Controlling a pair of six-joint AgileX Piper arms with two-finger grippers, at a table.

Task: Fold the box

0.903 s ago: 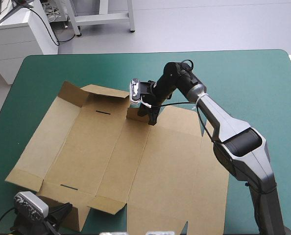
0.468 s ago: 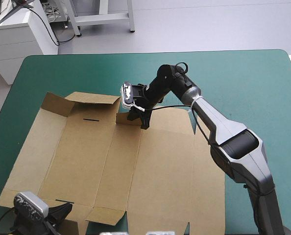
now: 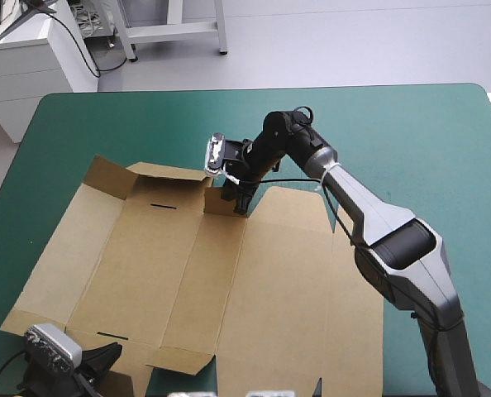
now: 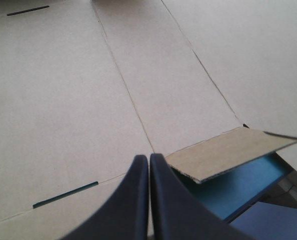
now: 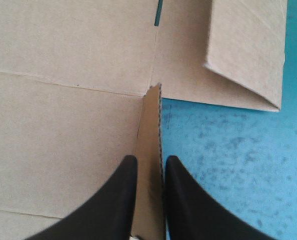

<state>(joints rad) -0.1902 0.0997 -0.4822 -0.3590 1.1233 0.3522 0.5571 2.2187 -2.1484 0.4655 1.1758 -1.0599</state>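
The box (image 3: 188, 265) lies mostly flat on the table (image 3: 394, 132), the right pincer (image 3: 241, 205) nipping 1 upright flap (image 5: 151, 115) at its far edge, the left pincer (image 4: 149, 159) closed near the near edge, seemingly pinning nothing, so a pull might drag the whole box.

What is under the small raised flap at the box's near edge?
Under the lifted flap of the box, the teal-green cover shows in the left wrist view. Whatever lies beneath the flat panels of the board is covered and cannot be seen.
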